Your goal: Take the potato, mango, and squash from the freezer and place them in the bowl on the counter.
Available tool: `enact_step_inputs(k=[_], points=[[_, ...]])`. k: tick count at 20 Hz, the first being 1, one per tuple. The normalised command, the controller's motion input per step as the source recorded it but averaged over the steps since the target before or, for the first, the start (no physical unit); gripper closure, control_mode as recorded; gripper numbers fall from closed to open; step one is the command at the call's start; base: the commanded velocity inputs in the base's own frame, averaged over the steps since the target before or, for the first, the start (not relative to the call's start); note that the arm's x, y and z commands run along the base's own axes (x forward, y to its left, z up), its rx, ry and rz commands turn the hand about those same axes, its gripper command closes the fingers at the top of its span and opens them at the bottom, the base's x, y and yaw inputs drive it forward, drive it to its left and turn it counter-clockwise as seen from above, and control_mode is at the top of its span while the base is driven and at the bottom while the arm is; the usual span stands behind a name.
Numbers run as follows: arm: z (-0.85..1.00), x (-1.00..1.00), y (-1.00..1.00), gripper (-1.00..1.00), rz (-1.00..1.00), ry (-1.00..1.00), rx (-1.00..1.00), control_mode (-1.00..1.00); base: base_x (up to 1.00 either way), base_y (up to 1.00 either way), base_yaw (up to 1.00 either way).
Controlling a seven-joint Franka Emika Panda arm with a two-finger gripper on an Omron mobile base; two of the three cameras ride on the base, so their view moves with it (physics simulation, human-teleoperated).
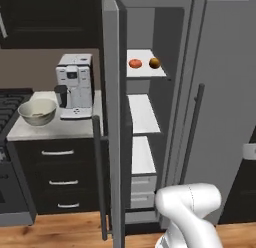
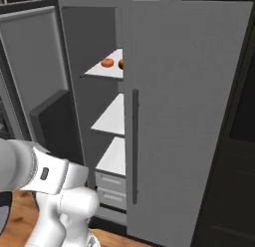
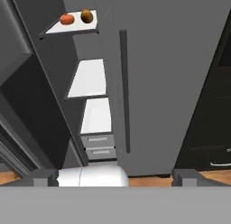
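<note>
Red-orange mango (image 3: 66, 19) lies on freezer (image 3: 149, 74) shelf, far above end effector (image 3: 115, 178).

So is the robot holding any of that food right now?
Nothing, as far as the pictures show: the mango and the brown ball sit on the freezer's top shelf, far from the arm.

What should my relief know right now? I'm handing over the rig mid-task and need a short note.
Gripper: tips low in the hand view, nothing between them; open or shut is unclear.
Freezer: door open. Mango sits on the top shelf beside a duller orange-brown ball.
Bowl stands on the counter beside the coffee machine, apparently empty.
Done: door opened. Left: move all the produce into the bowl.
</note>
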Motion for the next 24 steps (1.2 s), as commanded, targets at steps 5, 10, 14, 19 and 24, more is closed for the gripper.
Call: enact_step_inputs(k=[5,10,14,19,24], points=[[0.0,0.0,0.0,-1.0,0.0,0.0,0.0,1.0,0.48,-0.77,0.5],[0.0,0.0,0.0,-1.0,0.0,0.0,0.0,1.0,0.51,-0.45,0.47],[0.0,0.0,0.0,-1.0,0.0,0.0,0.0,1.0,0.91,-0.44,0.17],[0.0,0.0,0.0,-1.0,0.0,0.0,0.0,1.0,1.0,0.07,0.01],[0.0,0.0,0.0,-1.0,0.0,0.0,0.0,1.0,1.0,0.95,0.06]])
